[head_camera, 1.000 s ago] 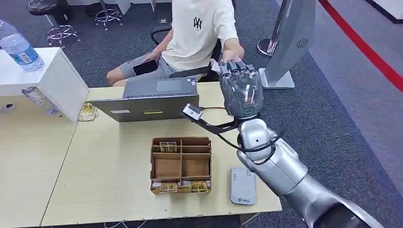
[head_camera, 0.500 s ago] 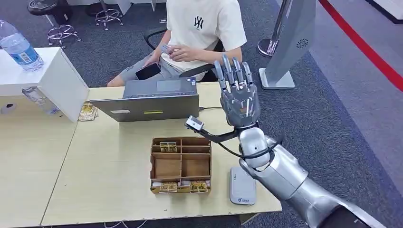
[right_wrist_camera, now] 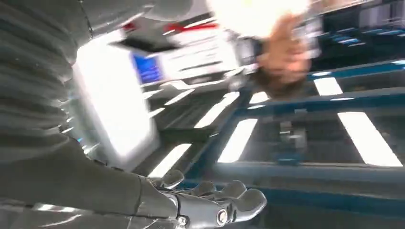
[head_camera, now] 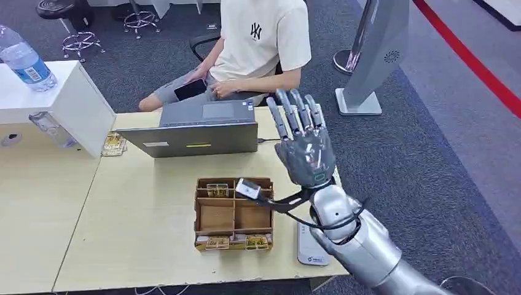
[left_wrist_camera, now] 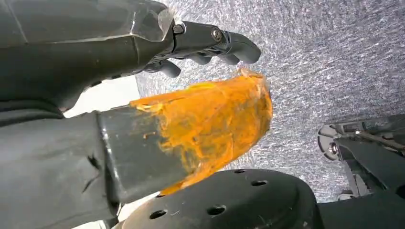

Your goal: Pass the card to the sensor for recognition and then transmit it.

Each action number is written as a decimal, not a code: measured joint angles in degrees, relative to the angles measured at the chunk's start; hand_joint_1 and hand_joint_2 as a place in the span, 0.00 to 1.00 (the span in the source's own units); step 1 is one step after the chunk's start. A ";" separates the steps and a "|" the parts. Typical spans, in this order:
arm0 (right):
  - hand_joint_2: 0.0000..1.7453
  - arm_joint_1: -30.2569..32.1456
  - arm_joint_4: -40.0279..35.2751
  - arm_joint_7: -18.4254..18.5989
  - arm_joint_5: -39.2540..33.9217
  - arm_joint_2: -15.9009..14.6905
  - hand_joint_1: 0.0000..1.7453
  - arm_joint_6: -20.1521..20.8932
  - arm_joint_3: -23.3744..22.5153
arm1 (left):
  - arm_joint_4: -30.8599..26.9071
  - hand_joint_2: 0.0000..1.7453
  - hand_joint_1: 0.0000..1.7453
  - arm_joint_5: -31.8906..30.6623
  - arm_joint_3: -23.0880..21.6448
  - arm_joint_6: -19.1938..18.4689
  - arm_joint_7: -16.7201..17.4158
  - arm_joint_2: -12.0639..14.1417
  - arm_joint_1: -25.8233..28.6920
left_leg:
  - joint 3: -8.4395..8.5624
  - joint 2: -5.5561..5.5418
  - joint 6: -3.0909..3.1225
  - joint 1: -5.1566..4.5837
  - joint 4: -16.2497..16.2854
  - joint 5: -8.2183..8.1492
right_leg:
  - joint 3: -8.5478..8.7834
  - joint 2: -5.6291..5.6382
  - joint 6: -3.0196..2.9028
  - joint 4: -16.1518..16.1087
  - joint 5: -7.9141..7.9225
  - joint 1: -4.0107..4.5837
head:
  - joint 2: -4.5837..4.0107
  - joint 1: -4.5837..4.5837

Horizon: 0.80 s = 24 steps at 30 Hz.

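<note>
- The silver right hand (head_camera: 305, 147) has drawn back from the seated person in the cream T-shirt (head_camera: 264, 34) toward the beige worktop's (head_camera: 141, 227) right edge; fingers spread, empty.
- T-shirt carries a black "NY" logo.
- The card's whereabouts can't be made out.
- White card sensor (head_camera: 305, 249) lies at the worktop's front right corner.
- Left hand (left_wrist_camera: 143, 43): fingers open, holding nothing visible.

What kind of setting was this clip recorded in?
Probably an office or lab demo area. A wooden desk holds a laptop, a card reader and a sectioned cardboard tray. A person sits on an office chair on grey carpet, and a standing kiosk is beside them.
</note>
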 joint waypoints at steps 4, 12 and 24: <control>1.00 9.28 -7.65 -8.71 -0.74 4.96 0.00 0.00 -3.27 | 0.00 0.00 0.00 1.46 0.00 0.68 0.09 -0.15 0.02 | -0.03 -0.06 -0.05 0.03 -0.04 -0.05 | -0.03 -0.10 -0.12 0.00 -0.16 0.03 | 0.00 0.02; 1.00 21.07 -13.41 -13.51 -3.30 8.89 0.00 0.02 -3.42 | 0.00 0.00 0.00 3.28 0.00 1.38 0.09 -0.26 0.04 | -0.01 -0.02 -0.01 0.02 -0.04 -0.08 | -0.01 -0.07 -0.13 -0.01 -0.17 0.02 | 0.00 0.00; 1.00 25.93 -9.68 -15.59 -4.77 9.41 1.00 0.04 -3.27 | 0.00 0.00 0.00 4.87 0.00 1.73 -0.11 -0.26 0.06 | 0.01 -0.02 0.00 0.02 -0.03 -0.07 | 0.02 -0.05 -0.11 -0.01 -0.14 0.01 | 0.00 0.00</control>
